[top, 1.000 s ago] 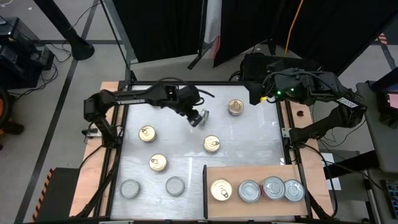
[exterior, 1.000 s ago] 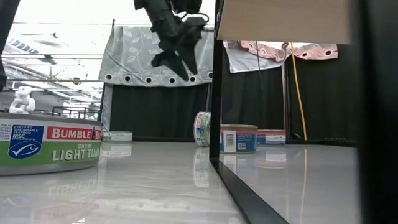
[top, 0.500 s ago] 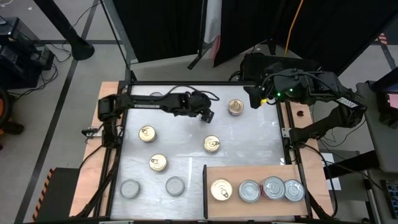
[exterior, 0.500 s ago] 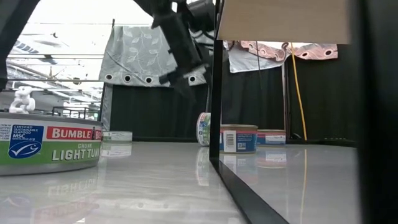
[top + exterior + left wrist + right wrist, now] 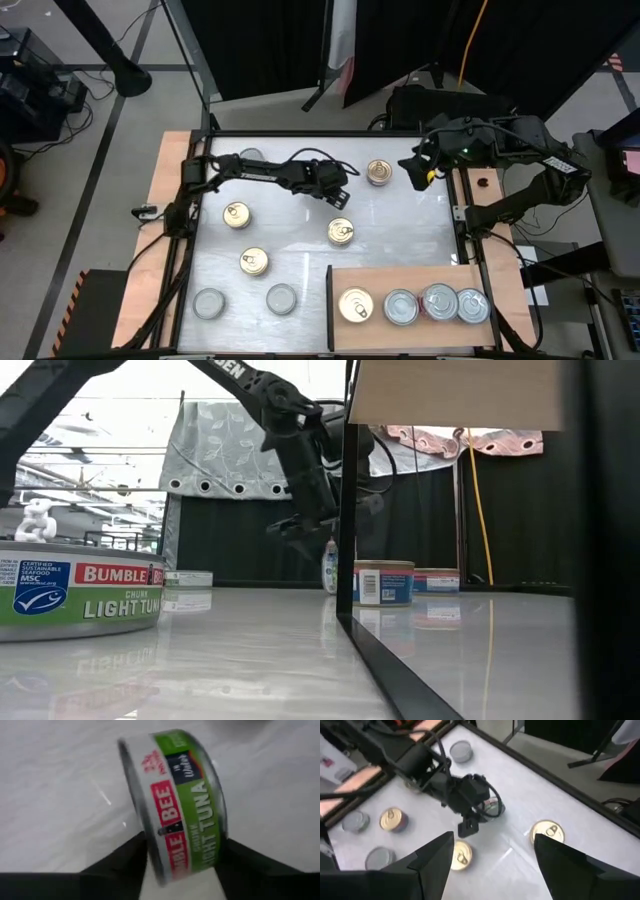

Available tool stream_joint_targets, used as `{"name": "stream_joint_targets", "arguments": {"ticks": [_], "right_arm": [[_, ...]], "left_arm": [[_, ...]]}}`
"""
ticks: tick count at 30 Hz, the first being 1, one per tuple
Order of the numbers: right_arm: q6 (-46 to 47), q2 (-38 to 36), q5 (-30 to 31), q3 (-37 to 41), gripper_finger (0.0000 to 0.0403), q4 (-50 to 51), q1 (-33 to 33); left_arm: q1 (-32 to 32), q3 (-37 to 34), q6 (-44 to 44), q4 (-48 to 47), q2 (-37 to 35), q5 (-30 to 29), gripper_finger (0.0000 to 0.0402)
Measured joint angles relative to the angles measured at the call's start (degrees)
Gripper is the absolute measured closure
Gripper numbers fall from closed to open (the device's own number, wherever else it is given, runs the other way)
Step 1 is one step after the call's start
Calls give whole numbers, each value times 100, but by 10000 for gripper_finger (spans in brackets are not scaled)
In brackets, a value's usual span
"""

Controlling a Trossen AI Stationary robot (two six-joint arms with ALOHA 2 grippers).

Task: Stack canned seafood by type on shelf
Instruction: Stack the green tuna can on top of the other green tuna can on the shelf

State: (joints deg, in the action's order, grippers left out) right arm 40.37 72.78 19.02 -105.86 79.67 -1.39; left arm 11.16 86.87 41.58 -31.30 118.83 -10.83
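Since the earlier frame the left hand (image 5: 340, 185) has travelled further out across the glossy white worktop (image 5: 300, 240) and come lower, toward the far centre. Nearest, the light-brown wooden shelf (image 5: 420, 282) carries four flat round tins in a row: one gold pull-ring top (image 5: 355, 305) and three plain silver tops (image 5: 437, 303). Three more silver-topped tins (image 5: 245, 300) and four gold-topped ones (image 5: 254, 262) lie scattered flat on the worktop. Beyond these, the left hand's dark fingers (image 5: 125, 865) sit either side of a green-labelled tuna tin (image 5: 175, 805) standing on its edge; whether it is gripped I cannot tell. Farthest back, the right hand (image 5: 417, 170) hovers with fingers spread wide, empty.
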Motion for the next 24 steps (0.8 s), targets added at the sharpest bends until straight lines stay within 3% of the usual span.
{"name": "stream_joint_targets", "arguments": {"ticks": [3, 9, 19, 21, 24], "right_arm": [[-69, -77, -7, 0, 136, 115, 18], [-195, -355, 17, 0, 135, 387, 37], [-507, -834, 1056, 0, 136, 818, 33], [-506, -904, 1146, 0, 136, 841, 33], [-449, -964, 1232, 0, 136, 858, 33]], "left_arm": [[-52, 5, -21, 1, -32, -18, 258], [-366, 196, -1130, -115, -712, 20, 261], [-1932, 864, -4895, 455, -2383, 434, 261], [-2362, 1049, -5387, 725, -2463, 188, 261], [-3011, 1422, -5905, 1277, -2385, -755, 260]]}}
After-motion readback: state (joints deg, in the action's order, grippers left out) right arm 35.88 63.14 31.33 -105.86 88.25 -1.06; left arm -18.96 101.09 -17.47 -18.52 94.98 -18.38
